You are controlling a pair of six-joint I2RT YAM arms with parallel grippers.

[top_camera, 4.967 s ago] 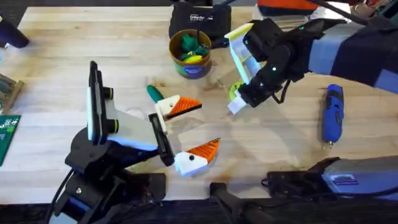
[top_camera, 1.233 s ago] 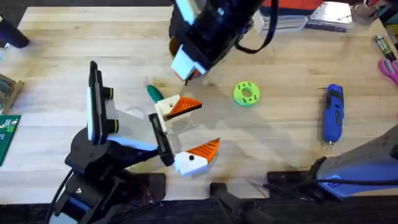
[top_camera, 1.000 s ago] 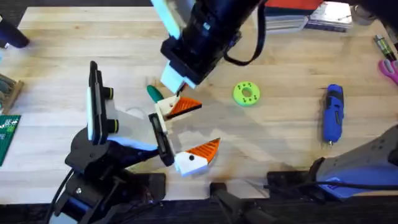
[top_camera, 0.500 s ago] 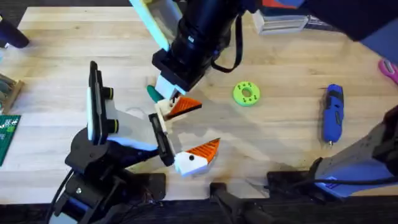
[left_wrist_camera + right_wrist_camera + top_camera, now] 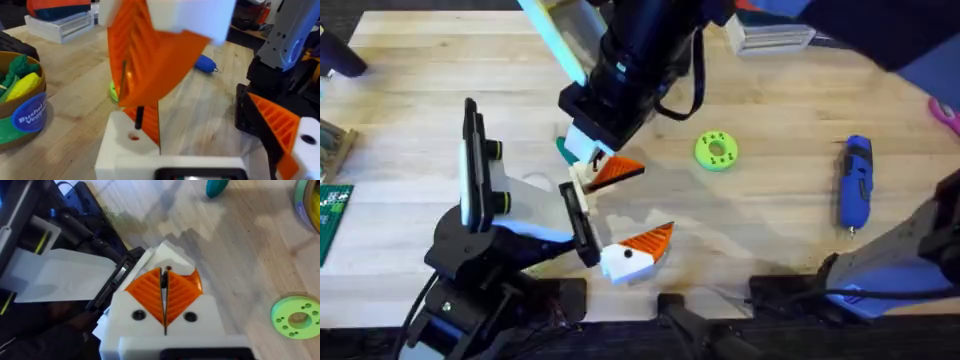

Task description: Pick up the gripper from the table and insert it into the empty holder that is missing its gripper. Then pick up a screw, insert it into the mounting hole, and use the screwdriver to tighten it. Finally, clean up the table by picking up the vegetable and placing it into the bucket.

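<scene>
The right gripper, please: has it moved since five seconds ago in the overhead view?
Yes. The right gripper has crossed from beside the green disc leftward to the orange finger on the white hand, fingers shut.

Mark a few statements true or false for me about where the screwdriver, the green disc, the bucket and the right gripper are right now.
1. The screwdriver lies on the table, away from both grippers. True.
2. The right gripper is open and empty. False: its orange pads are shut on a thin dark screw.
3. The lime-green disc sits inside the bucket. False: it lies flat on the table.
4. The bucket holds yellow and green toy food. True.
5. The vegetable is already in the bucket. False: it lies on the table.
</scene>
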